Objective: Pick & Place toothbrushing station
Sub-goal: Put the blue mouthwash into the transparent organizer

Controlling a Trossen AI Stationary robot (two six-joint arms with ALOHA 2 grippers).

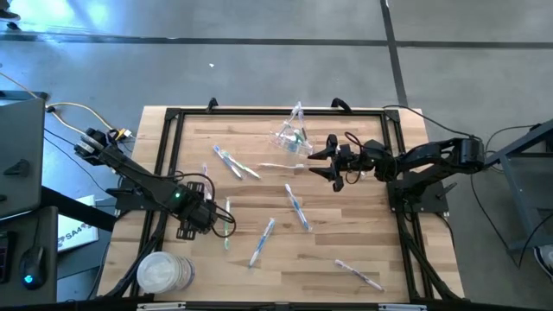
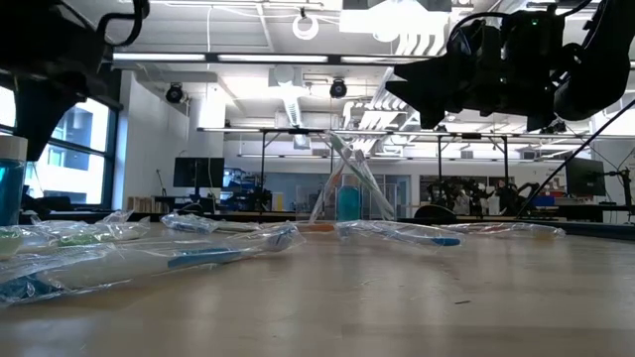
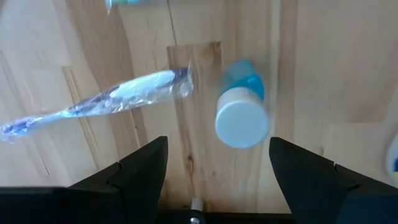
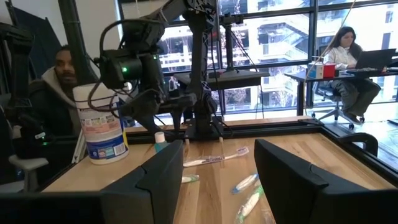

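Landmark for all positions: the clear cup [image 1: 292, 136], near the far edge of the surface [image 1: 346, 233].

Tub with a white lid [image 1: 162, 272]: near-left corner, well apart from the cup. Not part of the station, so presumably parked out of the way.

Left tool [image 1: 207, 216]: hangs low over the surface, left of the cup and nearer the front edge. Fingers [image 3: 140, 171] spread wide, nothing between them. The left wrist view looks straight down on a small blue bottle with a white cap [image 3: 242, 112], standing upright, centred between the jaws. Judged: lined up for a top-down grasp on it. A wrapped toothbrush [image 3: 99, 99] lies just beside the bottle, apart from it.

Remaining toothbrushes lie scattered flat: a pair [image 1: 233, 162] left of the cup, several [image 1: 296, 207] nearer the front, one [image 1: 359, 275] far toward the near-right corner. All still to be gathered.

Cup itself: seems to hold a couple of brushes leaning in it, though glare off the plastic makes the count uncertain.

Right tool [image 1: 327, 162]: raised above the surface just right of the cup, jaws partly apart and empty, pointing across at the left arm. Judged: waiting clear of the cup.
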